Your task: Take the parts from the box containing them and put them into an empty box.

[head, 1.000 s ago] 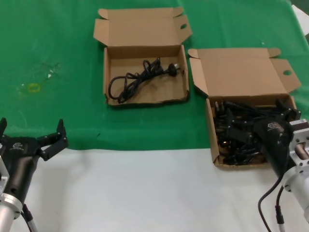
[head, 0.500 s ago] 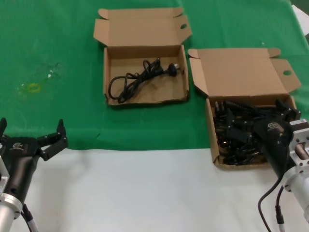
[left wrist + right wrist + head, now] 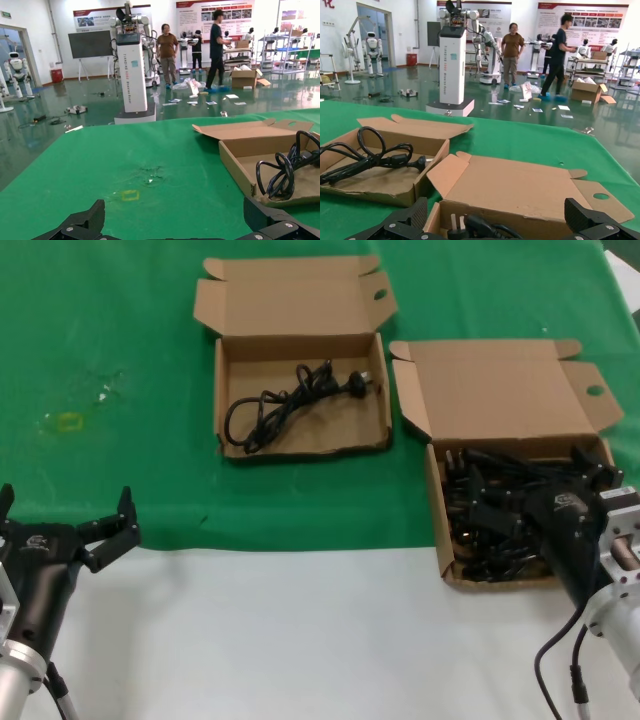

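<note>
The right gripper (image 3: 592,475) hovers over the full box (image 3: 437,502), fingers spread apart above the cords (image 3: 490,515) piled there. The left gripper (image 3: 65,515) waits, fingers apart, at the table's (image 3: 300,640) near left edge. On the green cloth (image 3: 120,340), the other box (image 3: 228,405) holds one cord (image 3: 290,400).

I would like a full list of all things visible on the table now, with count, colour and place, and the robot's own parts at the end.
Brown cardboard mailer box with a pile of black power cords: one, right, near edge.
Pile of black cords: several, inside it.
Brown cardboard mailer box with one cord: one, centre, farther back.
Single black looped cord: one, inside it.
Green cloth: one, covering the far table.
Left tool: black, open, near left, idle.
Right tool: black, open, over the full box.
</note>
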Controlling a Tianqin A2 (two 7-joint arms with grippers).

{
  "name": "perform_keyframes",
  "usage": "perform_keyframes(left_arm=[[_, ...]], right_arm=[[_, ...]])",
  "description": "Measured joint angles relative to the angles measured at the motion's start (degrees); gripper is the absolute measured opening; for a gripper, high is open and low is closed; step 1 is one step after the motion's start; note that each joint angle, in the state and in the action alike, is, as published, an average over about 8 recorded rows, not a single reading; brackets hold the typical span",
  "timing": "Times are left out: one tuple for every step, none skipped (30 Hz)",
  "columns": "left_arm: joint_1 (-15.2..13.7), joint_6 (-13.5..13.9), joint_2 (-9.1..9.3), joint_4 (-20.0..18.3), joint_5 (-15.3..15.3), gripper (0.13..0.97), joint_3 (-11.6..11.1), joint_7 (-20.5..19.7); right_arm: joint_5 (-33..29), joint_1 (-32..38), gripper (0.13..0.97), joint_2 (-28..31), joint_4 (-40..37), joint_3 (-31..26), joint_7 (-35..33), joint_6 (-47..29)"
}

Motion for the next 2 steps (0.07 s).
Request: perform_keyframes(left_arm=[[0.00, 0.00, 0.00, 0.00, 0.00, 0.966, 0.00, 0.00], [0.00, 0.00, 0.00, 0.00, 0.00, 0.966, 0.00, 0.00]], right_arm=[[0.00, 0.00, 0.966, 0.00, 0.00, 0.00, 0.00, 0.00], [0.00, 0.00, 0.966, 0.00, 0.00, 0.00, 0.00, 0.00]])
